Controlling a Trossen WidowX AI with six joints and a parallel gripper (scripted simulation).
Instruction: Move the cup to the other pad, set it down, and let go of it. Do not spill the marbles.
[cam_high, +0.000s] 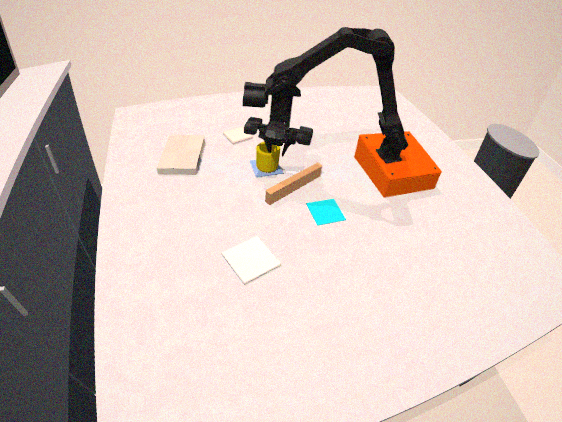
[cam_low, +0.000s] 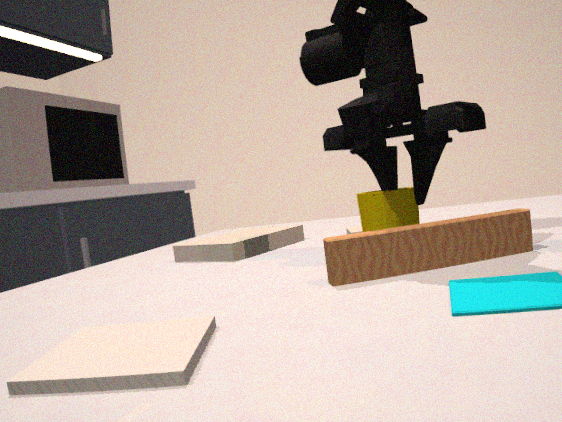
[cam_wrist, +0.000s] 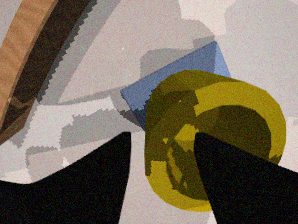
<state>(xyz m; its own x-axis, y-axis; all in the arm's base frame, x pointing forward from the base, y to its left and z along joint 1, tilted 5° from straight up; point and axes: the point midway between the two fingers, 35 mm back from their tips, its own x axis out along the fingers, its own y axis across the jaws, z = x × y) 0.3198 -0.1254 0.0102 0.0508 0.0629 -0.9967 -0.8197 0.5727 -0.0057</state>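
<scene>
The yellow cup (cam_high: 267, 162) (cam_low: 385, 212) (cam_wrist: 250, 95) stands upright on the blue pad (cam_high: 259, 172) (cam_wrist: 175, 72). My gripper (cam_high: 277, 152) (cam_low: 406, 195) (cam_wrist: 162, 140) is partly open and points down at the cup's rim. One fingertip is over the cup's opening and the other is outside it, with the near wall between them and space left on both sides. The cyan pad (cam_high: 326, 212) (cam_low: 505, 295) lies bare. The marbles cannot be made out in the cup's dark, shadowed inside.
A long wooden block (cam_high: 295, 184) (cam_low: 430, 247) (cam_wrist: 20, 55) stands between the blue and cyan pads. A white tile (cam_high: 251, 260) (cam_low: 120, 350) lies nearer the front. A thick tan slab (cam_high: 182, 154) (cam_low: 240, 237) and a small cream tile (cam_high: 237, 135) lie beyond the cup.
</scene>
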